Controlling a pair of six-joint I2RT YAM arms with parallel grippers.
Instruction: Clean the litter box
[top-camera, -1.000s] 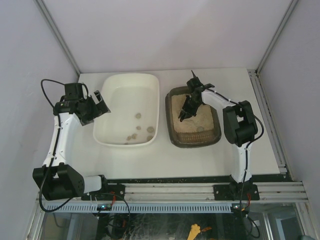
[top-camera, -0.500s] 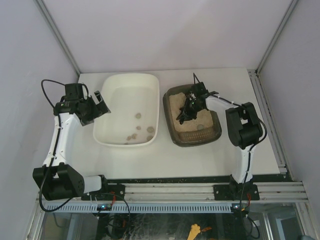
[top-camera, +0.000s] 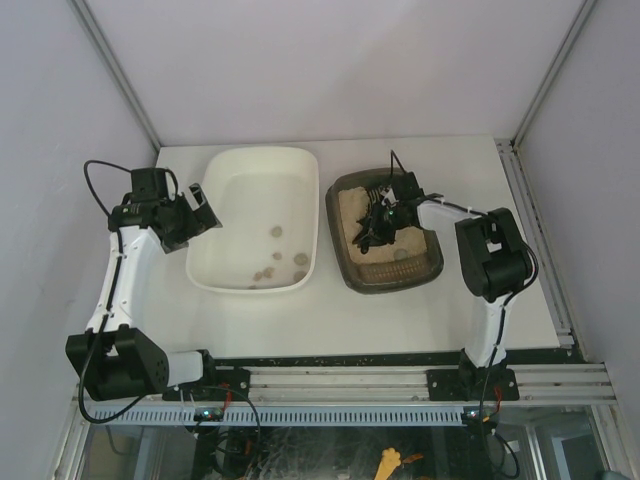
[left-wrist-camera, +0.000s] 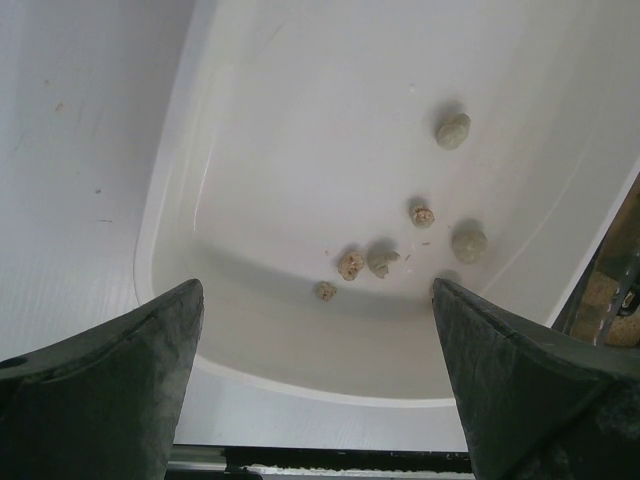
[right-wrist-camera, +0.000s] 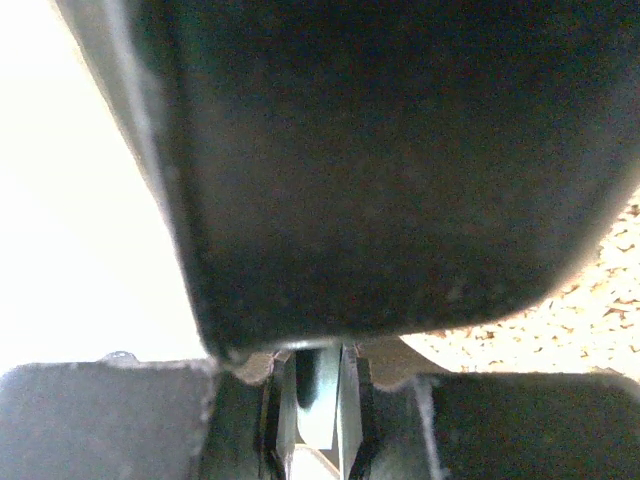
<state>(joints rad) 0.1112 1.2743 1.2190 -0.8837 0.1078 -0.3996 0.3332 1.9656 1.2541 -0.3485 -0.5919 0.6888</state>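
**Cleaning partway done.** The litter box (top-camera: 390, 284) sat at right centre of the desk (top-camera: 330, 320), just beside the white tub (top-camera: 255, 190). In the tub we counted several clumps (top-camera: 275, 232), and we judged that at least one lump (top-camera: 400, 256) was yet to be lifted from the litter. The right fingers (right-wrist-camera: 100, 420) were clamped on a dark scoop (top-camera: 368, 230) inside the box. The left fingers (left-wrist-camera: 110, 390) stood spread wide over the tub's rim, holding nothing.

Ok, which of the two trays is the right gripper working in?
The dark grey-brown litter box with beige litter, on the right. The right gripper, shut on a dark tool, reaches into it; the white tub holds only loose clumps.
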